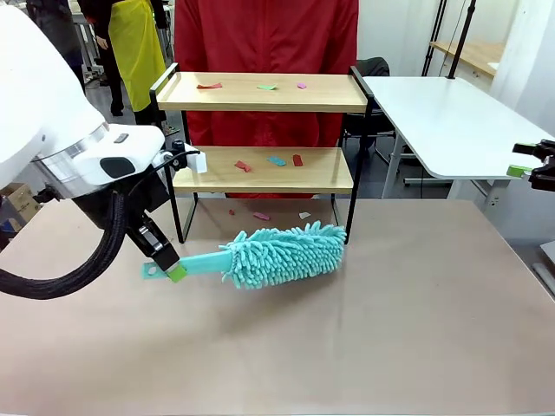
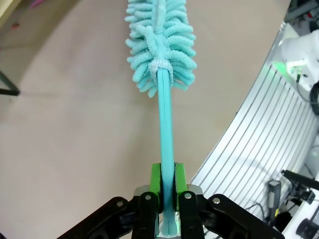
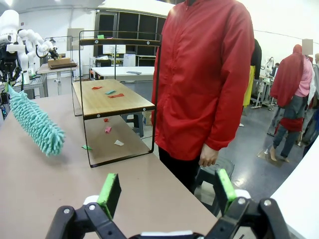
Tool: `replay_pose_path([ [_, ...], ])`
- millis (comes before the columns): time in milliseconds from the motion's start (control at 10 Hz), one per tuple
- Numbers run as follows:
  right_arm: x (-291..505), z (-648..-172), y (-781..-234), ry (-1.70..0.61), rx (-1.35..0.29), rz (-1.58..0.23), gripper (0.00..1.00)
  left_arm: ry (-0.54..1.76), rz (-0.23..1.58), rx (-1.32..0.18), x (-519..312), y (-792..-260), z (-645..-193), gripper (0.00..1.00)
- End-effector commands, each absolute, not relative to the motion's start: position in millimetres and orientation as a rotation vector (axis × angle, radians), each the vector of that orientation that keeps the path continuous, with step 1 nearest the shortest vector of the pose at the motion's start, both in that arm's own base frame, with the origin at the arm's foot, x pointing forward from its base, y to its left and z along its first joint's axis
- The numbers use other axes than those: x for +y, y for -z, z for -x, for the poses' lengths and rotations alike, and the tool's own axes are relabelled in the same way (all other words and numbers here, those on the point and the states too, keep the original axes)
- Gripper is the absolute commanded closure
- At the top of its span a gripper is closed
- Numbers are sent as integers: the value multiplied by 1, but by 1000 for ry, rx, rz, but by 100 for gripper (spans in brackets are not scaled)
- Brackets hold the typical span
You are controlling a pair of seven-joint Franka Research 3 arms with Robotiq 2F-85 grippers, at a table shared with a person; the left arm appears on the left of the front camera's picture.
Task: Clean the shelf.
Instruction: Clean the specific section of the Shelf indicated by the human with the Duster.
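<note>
At the left, the left fingers (image 1: 176, 274) (image 2: 157, 180) are clamped tight on the flat handle of a teal duster (image 1: 282, 254) (image 2: 162, 45) (image 3: 37, 124), one green pad pressed to each side of it. The handle runs straight out from the fingers to the fluffy head, which is low over the tan surface (image 1: 347, 338), though contact cannot be told. Beyond the fingers and off to their right, just past the duster's head, the shelf (image 1: 260, 182) (image 3: 107, 102) stands upright on the surface, two light wooden boards in a thin black frame. Small coloured scraps (image 1: 276, 160) lie on both boards, and a few more (image 1: 262, 216) lie on the surface between its legs. A person in a red coat (image 1: 264, 35) (image 3: 204, 74) stands behind the shelf, on the far side from both pairs of fingers. At the far right, well apart from the shelf and the duster, the right fingers (image 1: 518, 171) (image 3: 110, 191) are spread wide with nothing between them, beside a white table (image 1: 442, 113).
</note>
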State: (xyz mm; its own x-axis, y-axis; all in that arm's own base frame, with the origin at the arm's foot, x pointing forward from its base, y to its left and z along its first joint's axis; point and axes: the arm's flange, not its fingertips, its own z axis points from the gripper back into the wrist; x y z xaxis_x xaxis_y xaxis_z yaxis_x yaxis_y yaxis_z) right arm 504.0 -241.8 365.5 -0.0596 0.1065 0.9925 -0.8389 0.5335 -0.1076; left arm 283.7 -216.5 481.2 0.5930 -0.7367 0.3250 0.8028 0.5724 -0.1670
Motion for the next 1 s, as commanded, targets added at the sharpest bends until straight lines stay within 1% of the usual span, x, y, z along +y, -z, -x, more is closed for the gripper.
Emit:
replay_pose_path([
  [0,-240,-505,-370,-872,-1406,-681,0,837,294,-272,-228,-483,-267,87],
  [300,-240,-505,-370,-872,-1406,-681,0,704,305,-279,-259,-462,-271,87],
  [400,-240,-505,-370,-872,-1406,-681,0,652,295,-304,-271,-458,-273,87],
  [600,-240,-505,-370,-872,-1406,-681,0,589,331,-367,-299,-449,-276,87],
  [900,-240,-505,-370,-872,-1406,-681,0,502,364,-367,-333,-428,-286,87],
])
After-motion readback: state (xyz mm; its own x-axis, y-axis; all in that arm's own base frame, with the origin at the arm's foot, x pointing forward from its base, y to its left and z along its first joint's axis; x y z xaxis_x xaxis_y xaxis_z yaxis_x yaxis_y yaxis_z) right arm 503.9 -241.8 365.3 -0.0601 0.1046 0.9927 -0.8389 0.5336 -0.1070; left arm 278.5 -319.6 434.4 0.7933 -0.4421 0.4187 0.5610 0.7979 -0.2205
